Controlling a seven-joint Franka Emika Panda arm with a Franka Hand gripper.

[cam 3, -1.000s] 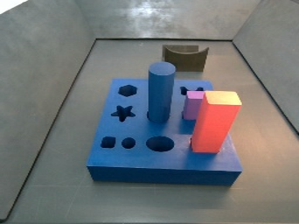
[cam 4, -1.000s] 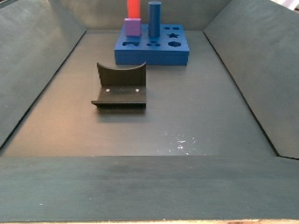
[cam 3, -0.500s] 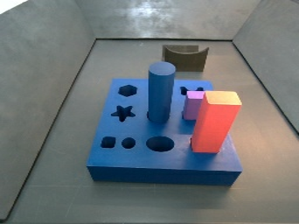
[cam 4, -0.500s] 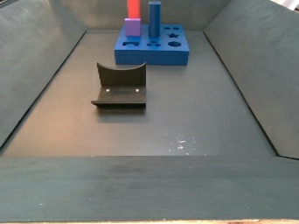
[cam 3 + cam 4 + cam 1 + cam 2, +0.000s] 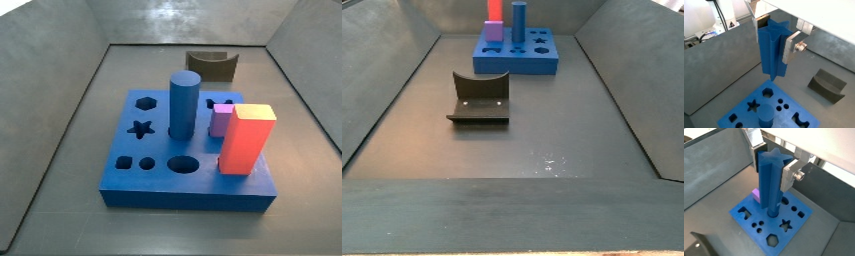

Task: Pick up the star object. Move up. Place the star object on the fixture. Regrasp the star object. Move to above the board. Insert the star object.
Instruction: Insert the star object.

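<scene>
1. Clamped between the pincer [image 5: 777, 37] plates, a tall blue star-ended prism, the star object [image 5: 773, 50], is hanging upright in both wrist views; the pincer [image 5: 773, 162] is gripping it near its top end.
2. One silver finger [image 5: 791, 47] is pressing flat against the prism's side.
3. Below it the board [image 5: 751, 223] is lying flat, the prism's lower end hovering above it, apart from the surface.
4. Neither side view is showing the pincer or the star object.
5. On the board [image 5: 134, 180], a blue cylinder [image 5: 183, 104], a purple block [image 5: 222, 119] and a red-orange block [image 5: 246, 139] are standing upright; the star hole [image 5: 139, 128] is sitting open at the left.
6. The fixture [image 5: 480, 99] is standing on the floor, well apart from the board [image 5: 543, 63].
</scene>
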